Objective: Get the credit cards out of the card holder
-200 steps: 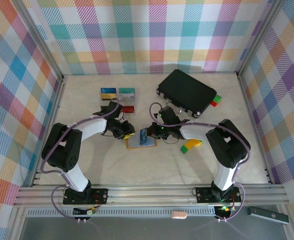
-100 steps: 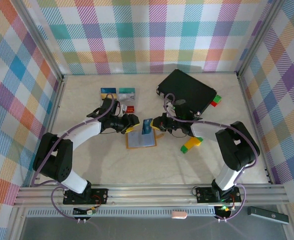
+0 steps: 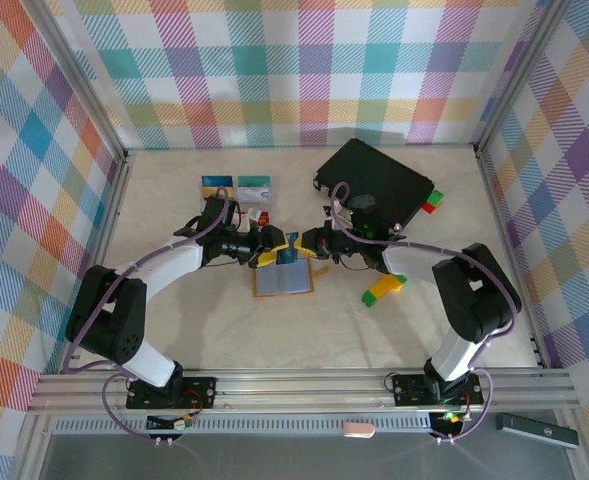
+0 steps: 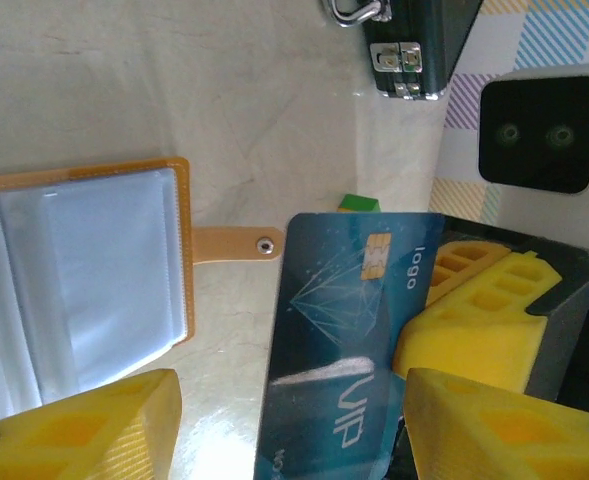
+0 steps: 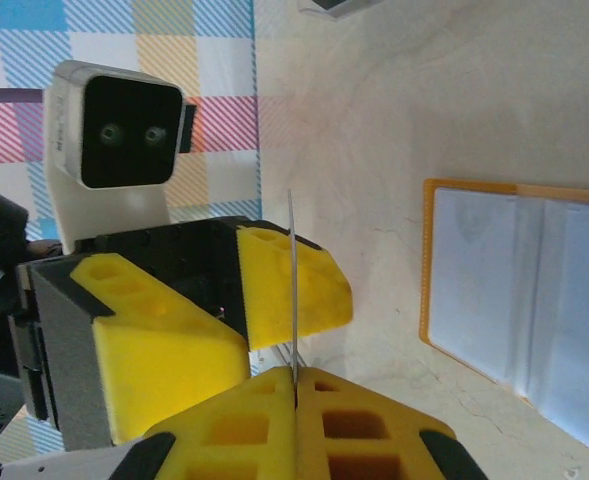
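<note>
Just beyond the open card holder (image 3: 282,281) lying on the tabletop (image 3: 424,320), the right hand (image 5: 294,395) clamps a blue credit card (image 4: 349,340) by 1 edge (chip and "VIP" lettering visible). The left hand (image 3: 272,250) is spread, 1 finger on each side of the card. Farther back, other credit cards (image 3: 236,186) lie flat, left of a black case (image 3: 374,185).
</note>
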You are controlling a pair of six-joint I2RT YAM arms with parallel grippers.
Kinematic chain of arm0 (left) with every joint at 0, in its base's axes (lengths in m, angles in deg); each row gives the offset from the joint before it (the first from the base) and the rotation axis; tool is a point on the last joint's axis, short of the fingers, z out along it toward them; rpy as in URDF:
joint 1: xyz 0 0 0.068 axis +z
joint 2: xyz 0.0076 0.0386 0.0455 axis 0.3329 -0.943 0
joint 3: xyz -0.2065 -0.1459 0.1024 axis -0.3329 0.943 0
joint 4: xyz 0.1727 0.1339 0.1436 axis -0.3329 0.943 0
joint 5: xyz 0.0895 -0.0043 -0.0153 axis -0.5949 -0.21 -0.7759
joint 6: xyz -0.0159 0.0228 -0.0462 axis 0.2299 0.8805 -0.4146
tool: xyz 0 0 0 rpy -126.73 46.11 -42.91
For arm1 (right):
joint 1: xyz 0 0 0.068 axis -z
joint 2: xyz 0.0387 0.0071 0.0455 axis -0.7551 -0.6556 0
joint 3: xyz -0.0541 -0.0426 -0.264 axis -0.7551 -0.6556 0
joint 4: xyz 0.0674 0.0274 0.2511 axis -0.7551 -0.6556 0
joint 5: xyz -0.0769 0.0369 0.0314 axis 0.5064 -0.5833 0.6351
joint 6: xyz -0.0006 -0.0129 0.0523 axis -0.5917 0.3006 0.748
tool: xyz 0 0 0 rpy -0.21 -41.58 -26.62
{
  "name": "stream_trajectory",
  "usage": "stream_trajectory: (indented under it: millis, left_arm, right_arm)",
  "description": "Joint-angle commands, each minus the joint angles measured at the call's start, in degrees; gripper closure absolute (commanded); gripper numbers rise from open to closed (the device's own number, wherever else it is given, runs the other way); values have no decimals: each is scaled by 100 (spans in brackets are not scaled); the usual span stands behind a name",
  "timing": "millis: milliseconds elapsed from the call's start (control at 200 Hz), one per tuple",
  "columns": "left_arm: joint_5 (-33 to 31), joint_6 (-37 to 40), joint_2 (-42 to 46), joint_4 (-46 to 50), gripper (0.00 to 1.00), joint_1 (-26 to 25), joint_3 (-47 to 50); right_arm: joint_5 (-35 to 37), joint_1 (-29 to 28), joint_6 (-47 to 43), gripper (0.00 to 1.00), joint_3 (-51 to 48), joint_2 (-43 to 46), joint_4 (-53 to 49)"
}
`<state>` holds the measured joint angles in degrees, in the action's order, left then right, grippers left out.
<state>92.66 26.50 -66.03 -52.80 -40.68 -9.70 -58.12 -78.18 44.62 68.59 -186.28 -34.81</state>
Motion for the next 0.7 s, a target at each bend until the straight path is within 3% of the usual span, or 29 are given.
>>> stream_trajectory:
  millis: [0,310,695]
  left_arm:
    - [375,-70,224,-165,42,32,-175]
    - [388,-56,448,-266,64,31,-169]
    - [561,-379,518,-690,77,32,-127]
  right_arm:
    - [-239,65,220,96,-122,172,526]
    - [-234,139,223,96,-183,218,620]
    - [-407,139,356,95,-185,165,944]
